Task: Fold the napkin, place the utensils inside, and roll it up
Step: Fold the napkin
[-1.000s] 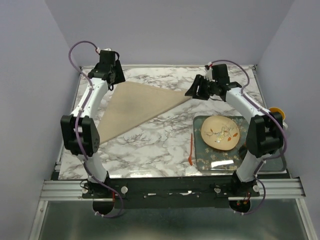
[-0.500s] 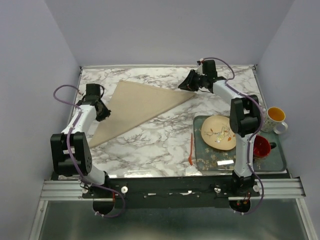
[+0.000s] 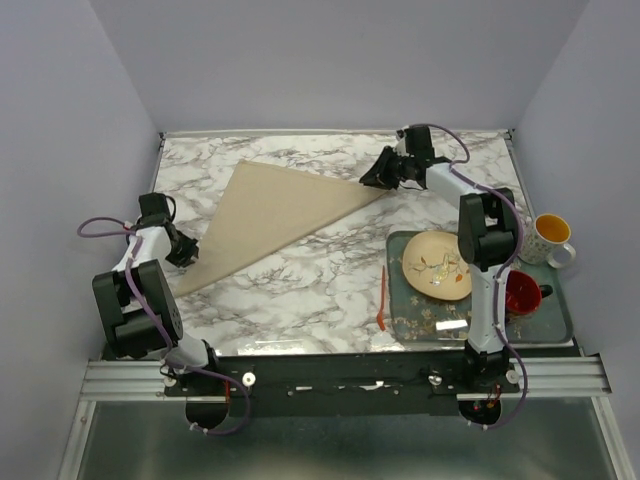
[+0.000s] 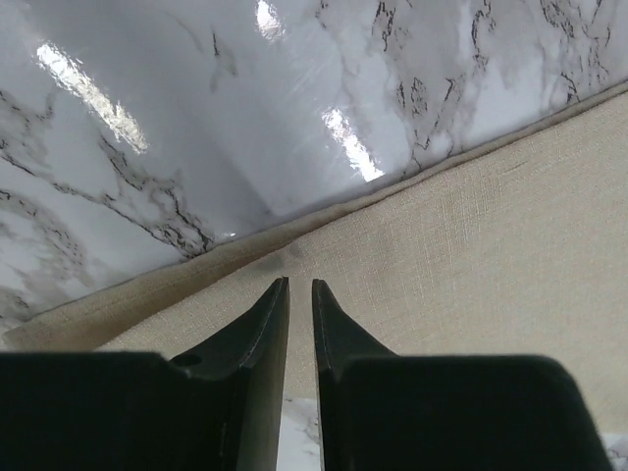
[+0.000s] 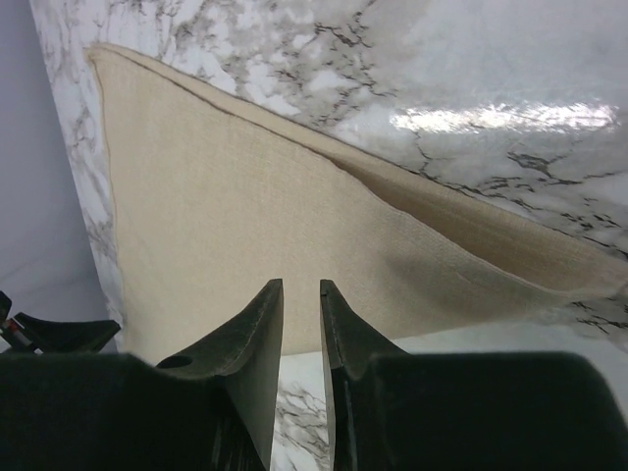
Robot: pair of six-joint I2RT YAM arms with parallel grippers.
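Note:
The tan napkin (image 3: 270,212) lies flat on the marble table, folded into a triangle. My left gripper (image 3: 184,250) hovers at the napkin's near-left edge. In the left wrist view its fingertips (image 4: 300,283) stand over the cloth (image 4: 471,235) with a narrow gap and nothing between them. My right gripper (image 3: 374,178) is at the napkin's right corner. Its jaws (image 5: 301,283) are likewise narrowly apart above the cloth (image 5: 245,216), holding nothing. An orange utensil (image 3: 381,298) lies on the table just left of the tray.
A glass tray (image 3: 480,322) at the near right carries a round patterned plate (image 3: 437,264) and a red cup (image 3: 521,293). A white mug with a yellow inside (image 3: 551,238) stands at the tray's far right edge. Walls close in the table on three sides.
The left arm swung from the napkin's far corner down to its near-left edge. The right arm stretched out to the right corner. Both pairs of jaws narrowed from wide open.

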